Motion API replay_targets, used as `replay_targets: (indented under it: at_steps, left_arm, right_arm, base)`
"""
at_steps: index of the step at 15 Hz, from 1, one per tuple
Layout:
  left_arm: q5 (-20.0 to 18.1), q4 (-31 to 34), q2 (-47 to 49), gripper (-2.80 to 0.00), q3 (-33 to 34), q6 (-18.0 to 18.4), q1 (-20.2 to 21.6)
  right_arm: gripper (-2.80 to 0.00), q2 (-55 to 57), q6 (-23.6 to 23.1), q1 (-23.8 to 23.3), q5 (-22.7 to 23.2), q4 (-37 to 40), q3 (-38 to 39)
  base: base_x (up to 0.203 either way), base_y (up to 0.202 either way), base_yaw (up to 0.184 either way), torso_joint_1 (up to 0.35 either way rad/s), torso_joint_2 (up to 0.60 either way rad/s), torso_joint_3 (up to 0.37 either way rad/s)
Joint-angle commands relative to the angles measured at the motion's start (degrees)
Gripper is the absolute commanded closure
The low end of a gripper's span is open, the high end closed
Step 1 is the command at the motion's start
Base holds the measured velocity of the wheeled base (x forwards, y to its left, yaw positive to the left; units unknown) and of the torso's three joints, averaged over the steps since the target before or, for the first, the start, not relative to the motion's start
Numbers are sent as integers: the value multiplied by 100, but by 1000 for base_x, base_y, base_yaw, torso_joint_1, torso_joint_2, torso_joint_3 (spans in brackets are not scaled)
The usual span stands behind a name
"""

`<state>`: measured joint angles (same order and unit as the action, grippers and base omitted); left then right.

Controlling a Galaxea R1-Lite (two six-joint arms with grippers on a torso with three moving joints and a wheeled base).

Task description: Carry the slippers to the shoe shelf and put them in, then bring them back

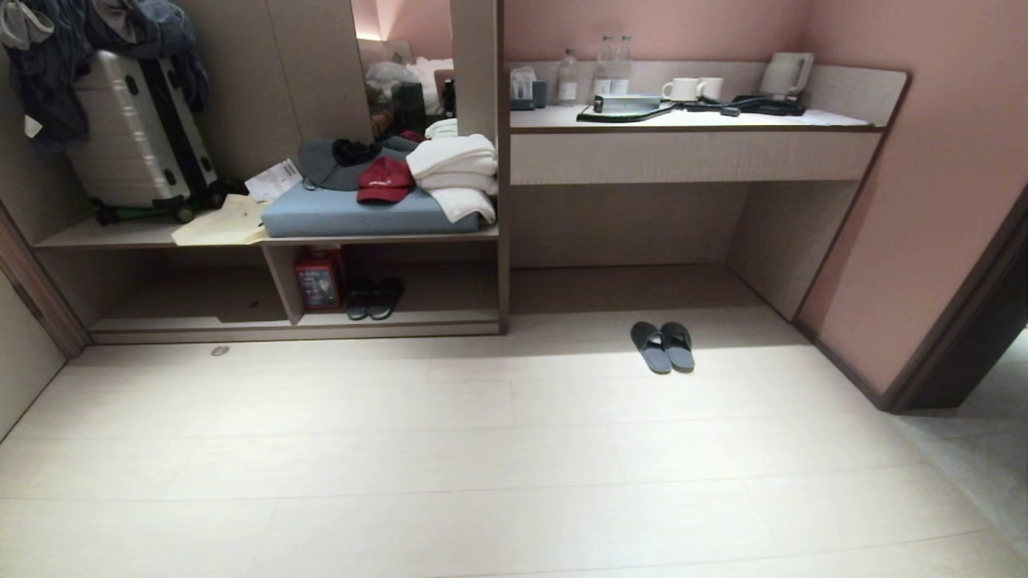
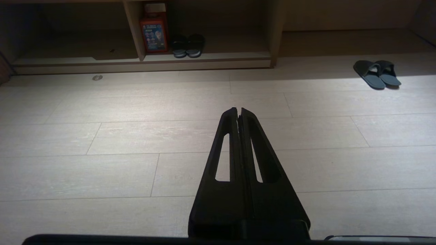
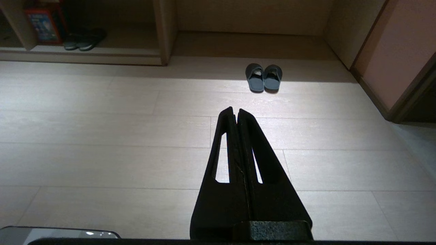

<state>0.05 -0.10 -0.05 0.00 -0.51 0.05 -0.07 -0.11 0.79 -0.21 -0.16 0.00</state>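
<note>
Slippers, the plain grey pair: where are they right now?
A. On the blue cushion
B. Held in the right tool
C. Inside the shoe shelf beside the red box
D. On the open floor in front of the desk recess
D: the slippers lie side by side on the floor, outside the shoe shelf.

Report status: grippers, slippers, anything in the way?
Left gripper and right gripper shut, empty, above floor. Slippers side by side on floor, before the desk recess. Shoe shelf holds darker pair. Path clear.
</note>
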Motion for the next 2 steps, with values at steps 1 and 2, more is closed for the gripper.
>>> replay_targets:
  at_steps: [1,2]
  left_arm:
    - [-5,1,5,0,0,7,-5]
    - [-5,1,5,0,0,7,4]
  right_arm:
    - [0,7,-7,0,3,-2,9]
    - [0,7,-7,0,3,-2,9]
  base:
    - [0,0,0,0,0,0]
    - [0,0,0,0,0,0]
